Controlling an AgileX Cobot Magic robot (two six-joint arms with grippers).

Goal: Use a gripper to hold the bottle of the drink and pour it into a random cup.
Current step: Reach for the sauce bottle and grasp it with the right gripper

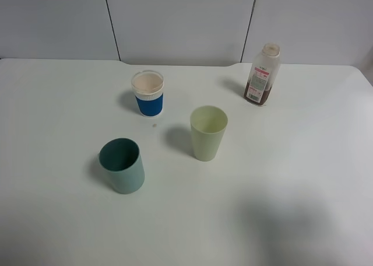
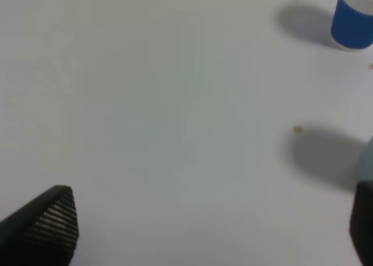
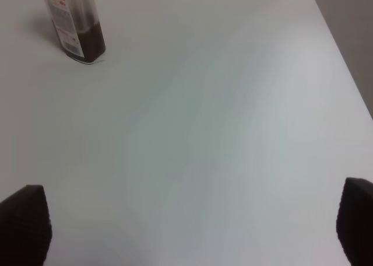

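The bottle of the drink (image 1: 261,74) stands upright at the back right of the white table, capless, with brown drink in its lower part. The right wrist view shows its lower body (image 3: 74,27) well ahead of my right gripper (image 3: 189,225), which is open with only bare table between its black fingertips (image 3: 23,225). The pale yellow-green cup (image 1: 208,133) stands upright near the table's middle. My left gripper (image 2: 204,225) is open too, with nothing between its fingers (image 2: 49,222). Neither gripper appears in the exterior high view.
A short blue-and-white paper cup (image 1: 147,93) stands at the back, also seen by the left wrist (image 2: 352,18). A teal tumbler (image 1: 122,165) stands front left of the cup. The table's right edge (image 3: 344,50) runs beside the right gripper. A small crumb (image 2: 298,129) lies on the table.
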